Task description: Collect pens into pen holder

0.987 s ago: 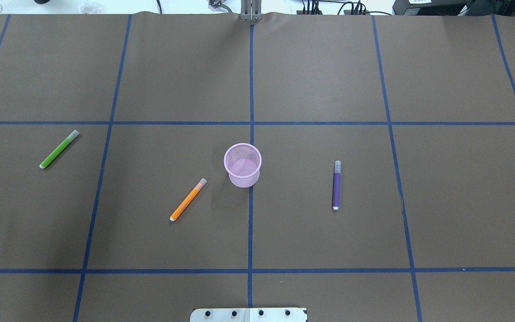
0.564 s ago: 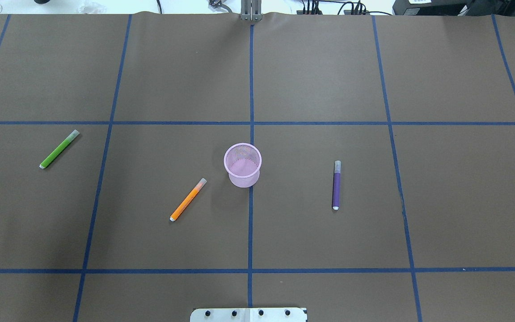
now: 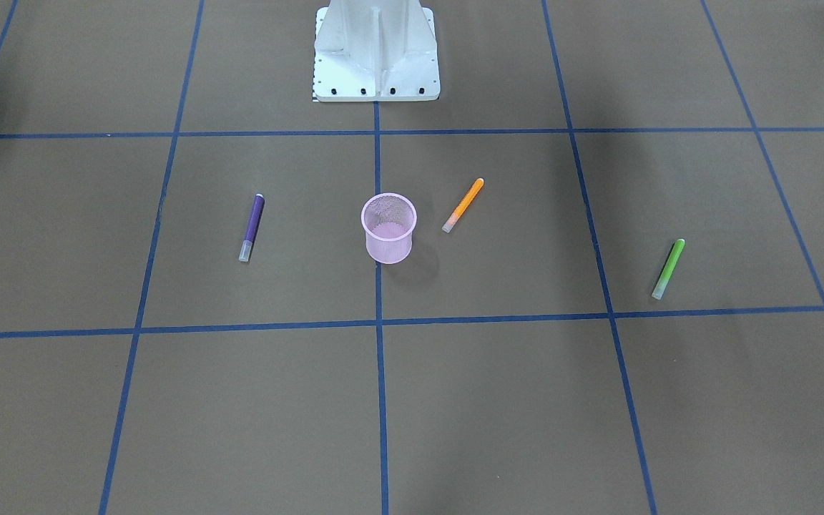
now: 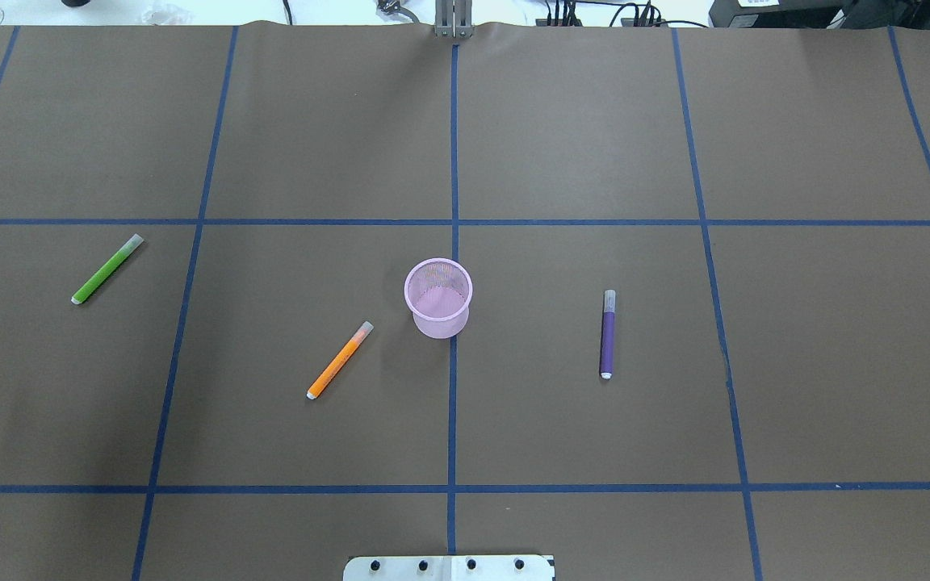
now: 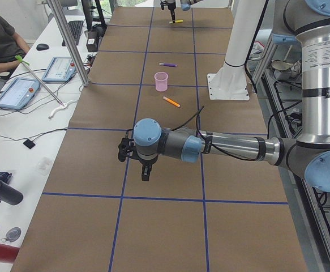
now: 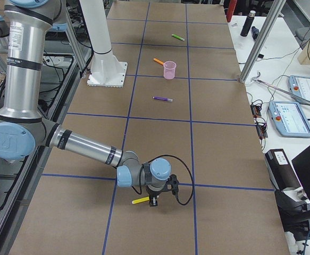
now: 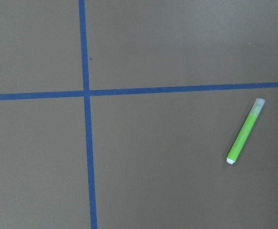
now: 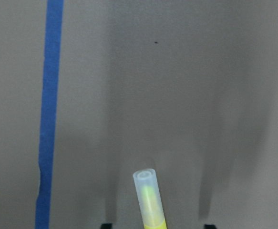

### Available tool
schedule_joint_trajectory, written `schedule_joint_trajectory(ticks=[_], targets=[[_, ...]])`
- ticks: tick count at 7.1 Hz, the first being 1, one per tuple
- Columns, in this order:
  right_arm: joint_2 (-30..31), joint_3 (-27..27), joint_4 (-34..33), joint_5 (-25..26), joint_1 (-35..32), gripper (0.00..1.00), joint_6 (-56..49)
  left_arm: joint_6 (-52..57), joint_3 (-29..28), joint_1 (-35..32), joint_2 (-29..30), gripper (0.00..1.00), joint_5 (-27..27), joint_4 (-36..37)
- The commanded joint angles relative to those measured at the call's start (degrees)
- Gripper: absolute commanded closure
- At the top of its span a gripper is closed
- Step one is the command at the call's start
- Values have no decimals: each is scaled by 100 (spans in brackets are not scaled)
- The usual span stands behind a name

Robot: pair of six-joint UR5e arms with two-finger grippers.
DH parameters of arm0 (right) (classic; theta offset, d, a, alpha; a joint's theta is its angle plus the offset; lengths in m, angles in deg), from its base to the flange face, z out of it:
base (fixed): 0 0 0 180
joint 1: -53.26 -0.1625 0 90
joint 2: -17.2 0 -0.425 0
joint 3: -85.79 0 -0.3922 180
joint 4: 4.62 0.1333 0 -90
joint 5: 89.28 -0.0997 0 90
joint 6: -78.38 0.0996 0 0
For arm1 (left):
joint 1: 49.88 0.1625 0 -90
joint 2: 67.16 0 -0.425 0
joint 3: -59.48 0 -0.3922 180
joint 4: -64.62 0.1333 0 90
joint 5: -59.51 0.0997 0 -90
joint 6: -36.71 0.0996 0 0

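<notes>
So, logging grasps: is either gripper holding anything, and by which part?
Nothing is held. The right gripper stands open astride the yellow, translucent-capped marker pen, gaps both sides; the left gripper carries nothing visible.

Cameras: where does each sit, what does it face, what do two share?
Front-facing: across the table, facing the robot's base; no arms.
Overhead: on the robot's base side, above the pink cup; no arms.
Exterior left: left table end; left arm near.
Exterior right: right table end; right arm near.
Left wrist: down onto green pen; no fingers.
Right wrist: down onto yellow pen.
Shared: front-facing and overhead both show the pink cup.
</notes>
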Motion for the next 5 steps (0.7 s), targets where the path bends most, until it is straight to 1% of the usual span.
schedule_joint_trajectory(ticks=[1,3,4,5], targets=[[-3,56,-11,6,5,45,-120,0,0,11,0,0,6,0],[-21,92,-11,6,5,45,-120,0,0,11,0,0,-3,0],[-21,92,-11,6,5,46,-120,0,0,2,0,0,-3,0],[-21,92,-11,-3,5,50,-103,0,0,11,0,0,6,0]])
